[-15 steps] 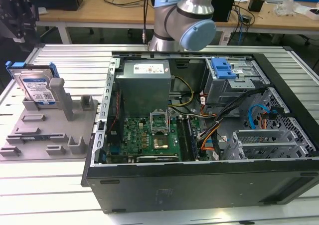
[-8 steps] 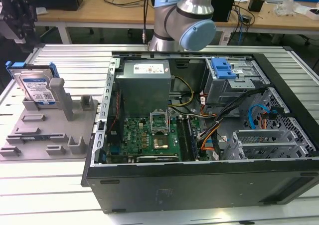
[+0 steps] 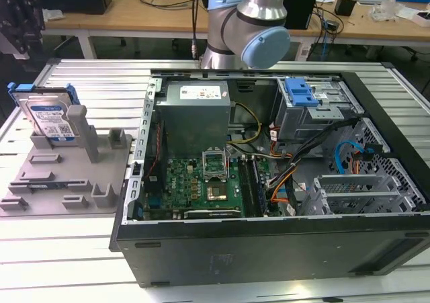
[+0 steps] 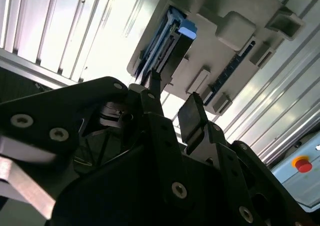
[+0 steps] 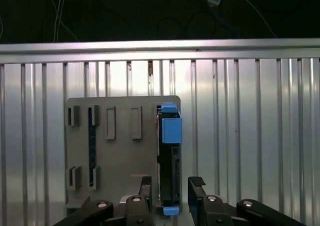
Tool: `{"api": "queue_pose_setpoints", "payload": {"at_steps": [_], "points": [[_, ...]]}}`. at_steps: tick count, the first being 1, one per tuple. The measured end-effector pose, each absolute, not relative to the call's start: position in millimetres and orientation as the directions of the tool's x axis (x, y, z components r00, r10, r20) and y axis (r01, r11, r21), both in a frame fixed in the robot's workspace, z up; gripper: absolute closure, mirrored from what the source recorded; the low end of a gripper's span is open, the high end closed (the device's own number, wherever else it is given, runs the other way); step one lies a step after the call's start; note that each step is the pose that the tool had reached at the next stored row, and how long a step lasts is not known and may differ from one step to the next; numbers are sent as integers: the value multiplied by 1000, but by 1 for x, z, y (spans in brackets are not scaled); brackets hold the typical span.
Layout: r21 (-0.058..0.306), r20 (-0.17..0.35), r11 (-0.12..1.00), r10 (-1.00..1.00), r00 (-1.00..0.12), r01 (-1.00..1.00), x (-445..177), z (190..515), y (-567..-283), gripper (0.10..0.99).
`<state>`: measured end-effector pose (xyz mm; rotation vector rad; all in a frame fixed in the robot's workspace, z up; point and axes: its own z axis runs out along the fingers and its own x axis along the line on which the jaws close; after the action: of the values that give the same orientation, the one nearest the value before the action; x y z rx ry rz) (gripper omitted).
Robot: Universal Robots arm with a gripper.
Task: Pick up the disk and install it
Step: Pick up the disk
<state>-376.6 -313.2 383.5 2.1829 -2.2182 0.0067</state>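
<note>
Flat silver disk (image 3: 49,117), blue-framed, on edge in a grey holder (image 3: 67,182).

No print is legible. The disk (image 3: 48,117) carries a white-and-blue label (image 3: 54,123), and the power supply (image 3: 195,118) a white sticker (image 3: 201,93), but the lettering on both is too small to make out.

The silver metal disk (image 3: 48,115), framed in smooth bright blue plastic, looks glossy; the grey plastic holder (image 3: 74,172) is matt, the ribbed metal surface (image 3: 101,81) shiny, the black pincer (image 5: 171,182) matt
</note>
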Motion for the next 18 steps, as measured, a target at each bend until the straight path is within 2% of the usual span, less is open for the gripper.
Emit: {"api": "queue_pose_setpoints", "payload": {"at_steps": [18], "points": [[16,24,-2,-1000,2,-1000,-405,370,-312,667]]}}
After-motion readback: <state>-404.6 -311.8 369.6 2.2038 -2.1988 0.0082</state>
